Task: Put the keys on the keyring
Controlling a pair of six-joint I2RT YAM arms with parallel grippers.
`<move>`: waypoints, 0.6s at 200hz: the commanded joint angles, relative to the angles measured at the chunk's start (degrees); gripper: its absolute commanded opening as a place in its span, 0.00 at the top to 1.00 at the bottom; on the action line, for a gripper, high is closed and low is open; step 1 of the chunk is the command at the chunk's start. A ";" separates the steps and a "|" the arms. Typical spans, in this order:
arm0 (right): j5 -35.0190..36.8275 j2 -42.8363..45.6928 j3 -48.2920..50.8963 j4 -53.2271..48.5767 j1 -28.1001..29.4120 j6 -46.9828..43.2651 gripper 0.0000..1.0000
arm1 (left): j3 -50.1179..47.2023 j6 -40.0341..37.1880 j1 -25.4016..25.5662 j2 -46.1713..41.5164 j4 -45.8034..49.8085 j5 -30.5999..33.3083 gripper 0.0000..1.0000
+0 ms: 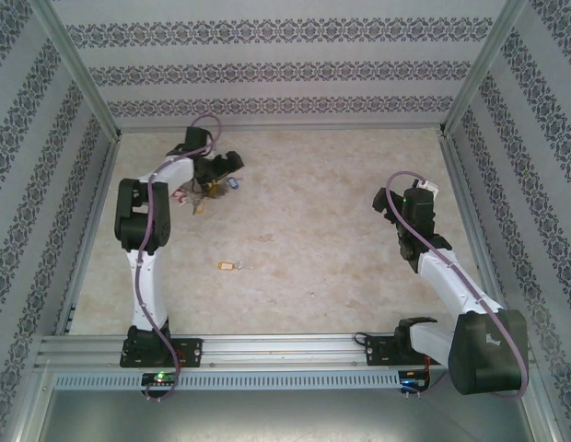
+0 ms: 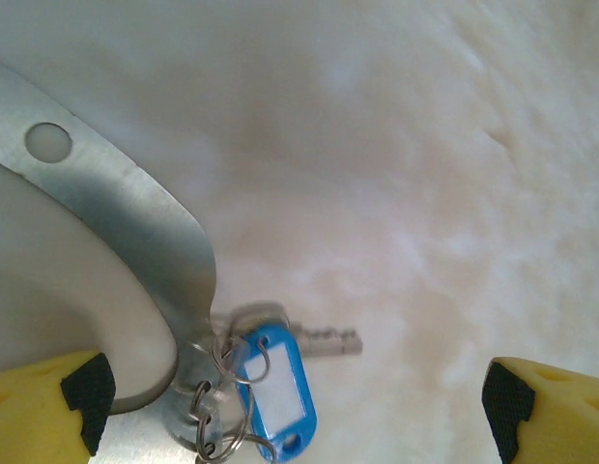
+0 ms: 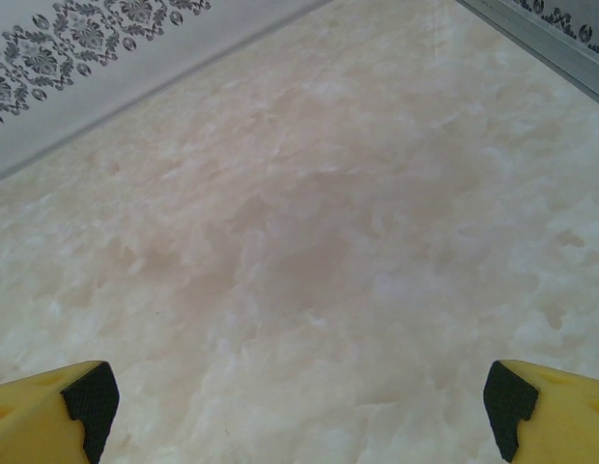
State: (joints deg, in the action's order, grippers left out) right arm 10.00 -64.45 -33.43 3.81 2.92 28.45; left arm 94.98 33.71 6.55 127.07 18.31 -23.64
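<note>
At the far left of the table [image 1: 359, 276], you see the left gripper [image 1: 221, 168] with its fingers spread wide, gripping nothing. In the left wrist view, the keyring [image 2: 126, 208] curves as a flat grey band near the left finger. A blue-tagged key [image 2: 280, 387] and small wire rings [image 2: 217, 406] gather at its lower end. Beside this cluster lie red and yellow tags [image 1: 189, 196]. A lone yellow-tagged key [image 1: 228, 266] lies well apart, nearer the middle. At right, the right gripper [image 3: 299, 411] hangs spread above bare table.
</note>
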 commanded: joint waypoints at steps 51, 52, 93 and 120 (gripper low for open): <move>7.30 3.40 -2.00 -6.69 0.75 1.42 0.02 | 1.23 17.21 25.58 3.62 -11.55 -4.88 0.01; 7.57 3.51 -2.08 -7.01 0.76 1.47 0.02 | 1.47 17.37 25.86 3.71 -11.59 -4.95 0.01; 12.63 8.35 -2.02 -9.75 0.51 -0.70 0.02 | 9.03 16.60 31.24 3.82 -9.43 -9.18 0.01; 7.58 6.64 -5.02 -11.49 0.44 -0.74 0.02 | 8.66 7.90 30.43 -5.03 -2.22 -5.52 0.01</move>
State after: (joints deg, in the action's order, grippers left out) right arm 19.44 -56.71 -34.83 -5.17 3.25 28.56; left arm 101.84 47.94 39.11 131.09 10.11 -31.29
